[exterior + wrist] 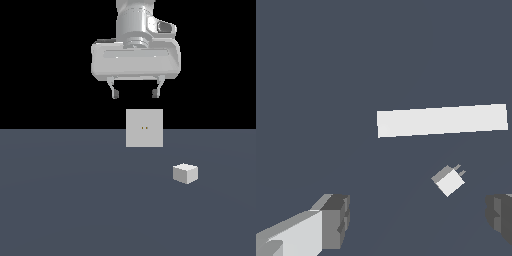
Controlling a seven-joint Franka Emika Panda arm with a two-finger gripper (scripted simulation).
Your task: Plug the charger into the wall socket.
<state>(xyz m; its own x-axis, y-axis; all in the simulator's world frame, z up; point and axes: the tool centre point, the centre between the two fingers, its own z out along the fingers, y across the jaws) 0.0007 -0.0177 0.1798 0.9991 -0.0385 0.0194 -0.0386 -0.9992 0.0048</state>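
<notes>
The charger (pixel 185 173) is a small off-white cube lying on the dark grey floor, toward the exterior view's right and nearer the camera than the socket. In the wrist view the charger (pixel 448 179) shows two short prongs on one side. The wall socket (pixel 144 128) is a flat upright light-grey square panel with two tiny yellowish dots at its centre; in the wrist view the wall socket (pixel 442 120) appears as a pale bar seen from above. My gripper (pixel 136 93) hangs open and empty high above the socket, apart from both things.
The dark grey floor (pixel 75 200) stretches across the lower half of the exterior view, with black background behind. Nothing else stands on it. Both fingertips show at the wrist view's edges.
</notes>
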